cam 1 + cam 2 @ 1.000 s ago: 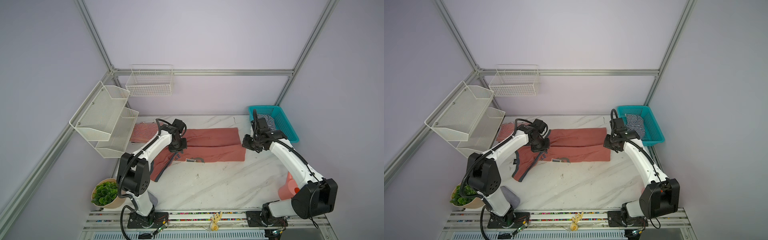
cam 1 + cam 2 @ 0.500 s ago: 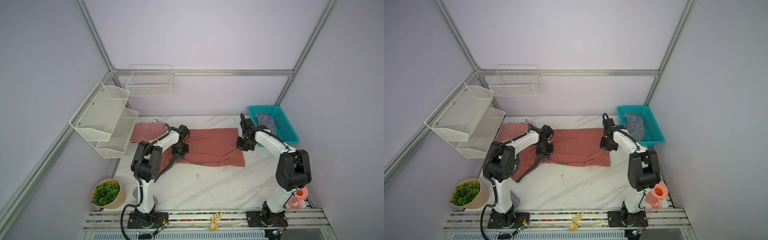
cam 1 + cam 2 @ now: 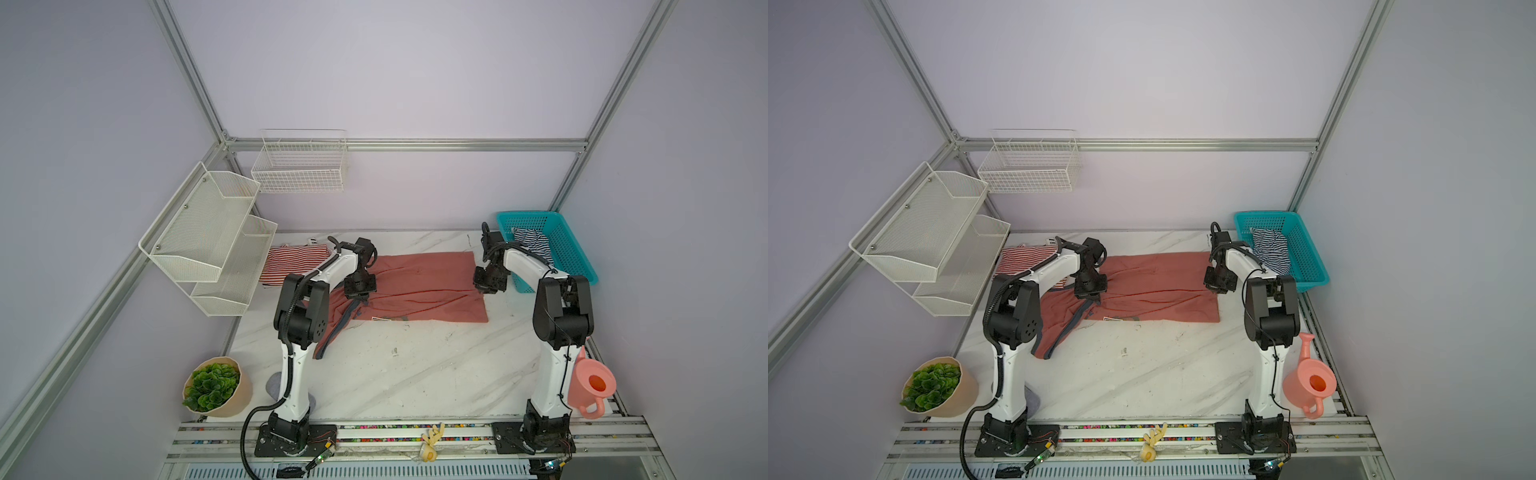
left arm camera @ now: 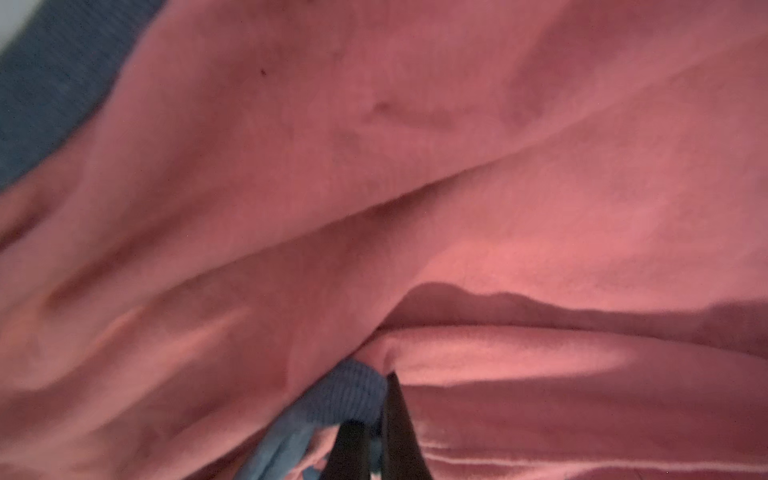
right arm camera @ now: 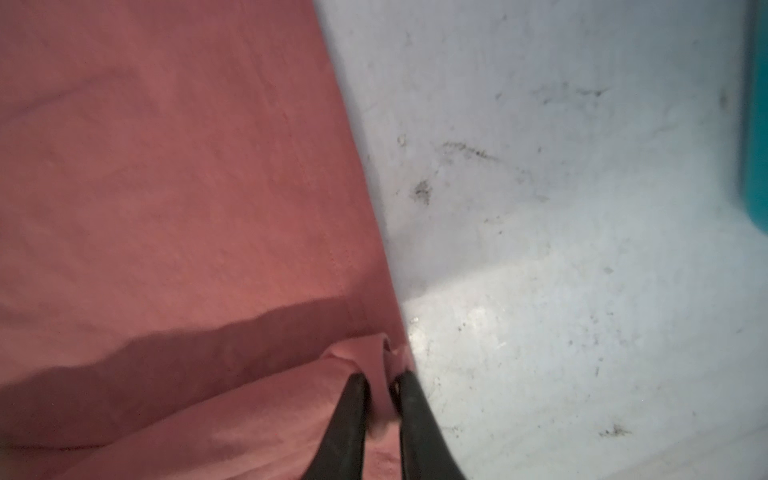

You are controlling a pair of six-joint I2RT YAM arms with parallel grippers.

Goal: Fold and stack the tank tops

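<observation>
The salmon-red tank top point(image 3: 419, 286) point(image 3: 1154, 282) lies spread across the middle of the table, its grey-trimmed end trailing toward the front left. My left gripper point(image 3: 359, 293) point(image 4: 372, 399) is shut on the blue-grey trim at its left end. My right gripper point(image 3: 484, 289) point(image 5: 381, 376) sits at the top's right edge, its fingers slightly open around a small fold of the salmon cloth. The red-and-white striped tank top point(image 3: 295, 259) lies at the back left. The navy-and-white striped one point(image 3: 532, 243) lies in the teal basket point(image 3: 577, 257).
White mesh shelves point(image 3: 208, 241) hang over the table's left side. A wire basket point(image 3: 299, 166) is on the back wall. A potted plant point(image 3: 214, 386) stands front left, and a pink watering can point(image 3: 592, 384) front right. Bare marble point(image 3: 415, 365) lies in front of the top.
My right gripper has shifted left onto the salmon top's right edge. Both arms have lowered their elbows inward and toward the back. The left gripper has stayed near the top's left end.
</observation>
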